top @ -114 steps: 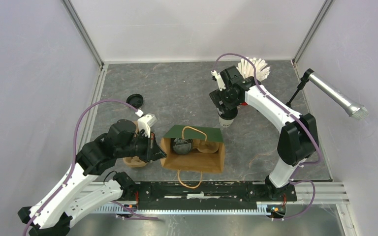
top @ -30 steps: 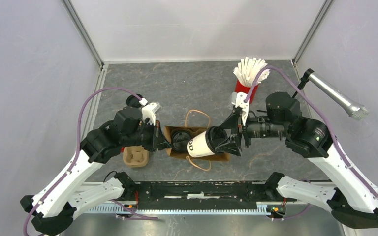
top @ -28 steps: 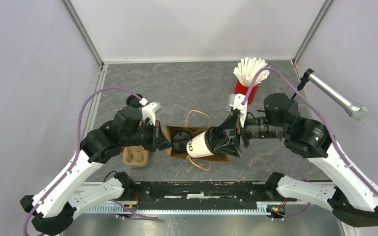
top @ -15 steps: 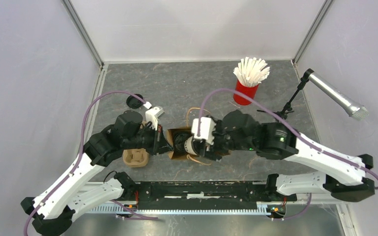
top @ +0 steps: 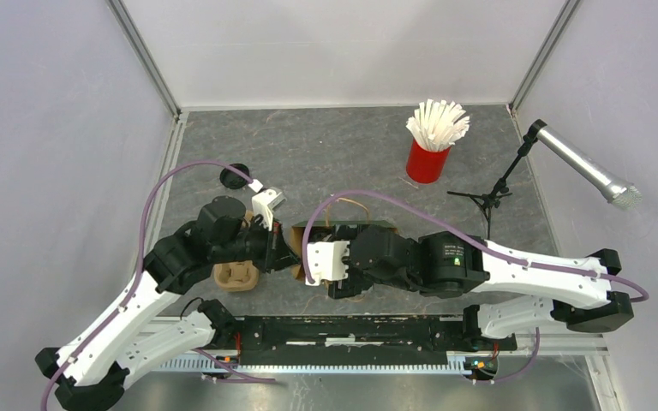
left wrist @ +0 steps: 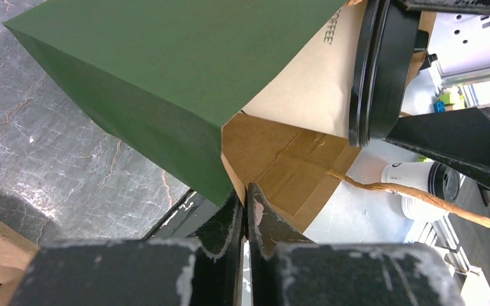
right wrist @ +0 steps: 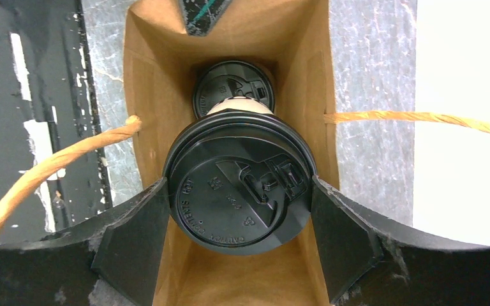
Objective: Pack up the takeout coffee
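Grey marbled table [top: 308, 145]. Right gripper [right wrist: 239, 223] clamps cup [right wrist: 239, 188] by its top, at bag [right wrist: 156, 95] mouth; second cup [right wrist: 233, 86] deeper inside. Left gripper [left wrist: 245, 213] pinched on bag rim. Risk: cups collide on release, one tips; rim slips, bag collapses.

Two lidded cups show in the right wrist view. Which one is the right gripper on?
The front cup, its big lid filling the mouth of the bag, clamped by the right gripper. The other cup sits deeper in the bag, untouched.
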Available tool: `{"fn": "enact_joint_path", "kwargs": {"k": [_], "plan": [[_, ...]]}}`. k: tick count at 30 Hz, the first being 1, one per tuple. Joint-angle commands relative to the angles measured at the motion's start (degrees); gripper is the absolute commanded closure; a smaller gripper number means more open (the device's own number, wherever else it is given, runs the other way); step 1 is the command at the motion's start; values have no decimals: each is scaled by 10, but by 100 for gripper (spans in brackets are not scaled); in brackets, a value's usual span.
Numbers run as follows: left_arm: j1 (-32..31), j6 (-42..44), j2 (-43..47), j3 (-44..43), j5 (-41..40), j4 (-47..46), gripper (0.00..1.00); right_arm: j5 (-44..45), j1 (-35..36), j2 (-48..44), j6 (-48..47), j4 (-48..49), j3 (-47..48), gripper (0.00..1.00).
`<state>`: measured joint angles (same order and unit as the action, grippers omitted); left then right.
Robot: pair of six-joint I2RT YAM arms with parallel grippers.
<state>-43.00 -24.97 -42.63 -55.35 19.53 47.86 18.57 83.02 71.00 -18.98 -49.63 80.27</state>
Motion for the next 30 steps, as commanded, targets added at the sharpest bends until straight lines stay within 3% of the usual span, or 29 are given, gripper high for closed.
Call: {"fn": "enact_joint_path", "kwargs": {"k": [1, 4, 12, 23, 30], "plan": [[-2, 5, 8, 1, -2, -30, 88, 49, 9, -10, -25, 22, 8, 22], [-1, -1, 13, 2, -7, -27, 84, 53, 9, -18, -37, 22, 3, 22], [-2, -52, 37, 13, -19, -24, 55, 52, 12, -18, -44, 38, -6, 23], [-2, -74, 37, -5, -97, -21, 46, 56, 29, -16, -51, 31, -7, 25], [-2, -92, 41, -3, -78, -34, 46, 68, 50, -12, -37, 35, -21, 25]]}}
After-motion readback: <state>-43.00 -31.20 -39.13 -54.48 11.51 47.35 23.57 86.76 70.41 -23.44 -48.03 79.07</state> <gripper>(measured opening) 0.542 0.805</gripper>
